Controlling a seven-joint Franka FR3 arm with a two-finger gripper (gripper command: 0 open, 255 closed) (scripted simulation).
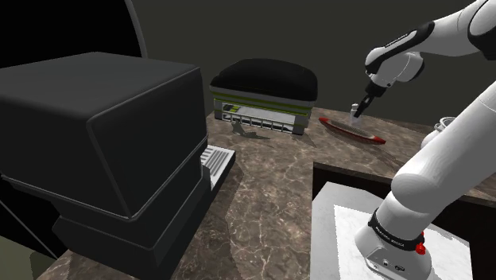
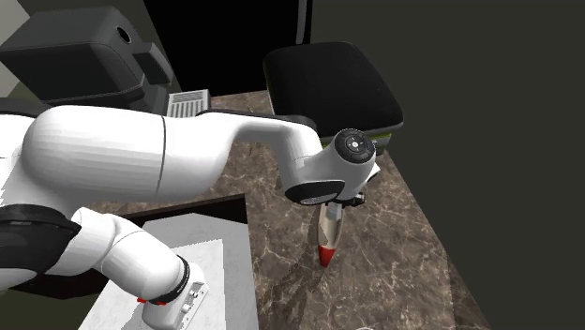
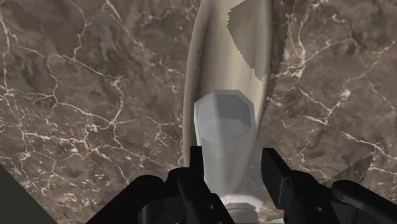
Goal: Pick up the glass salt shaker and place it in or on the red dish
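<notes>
The salt shaker (image 1: 354, 110) is a small pale, faceted piece with a clear body, upright over the long narrow red dish (image 1: 358, 133) on the marble counter. My black gripper (image 1: 362, 106) comes down on it from above. In the wrist view the shaker (image 3: 224, 127) sits between the two fingers (image 3: 198, 175), which close against its sides, and the dish's pale inside (image 3: 222, 44) stretches away right beneath it. The second exterior view has the dish (image 2: 326, 242) below my wrist, its red tip showing. I cannot tell whether the shaker's base touches the dish.
A large black appliance (image 1: 103, 135) takes up the shoulder view's left. A dark-topped box with green stripes (image 1: 266, 95) stands behind the dish. A small jar (image 1: 445, 125) sits at the far right. The stand (image 1: 397, 239) is lower right, by the counter edge.
</notes>
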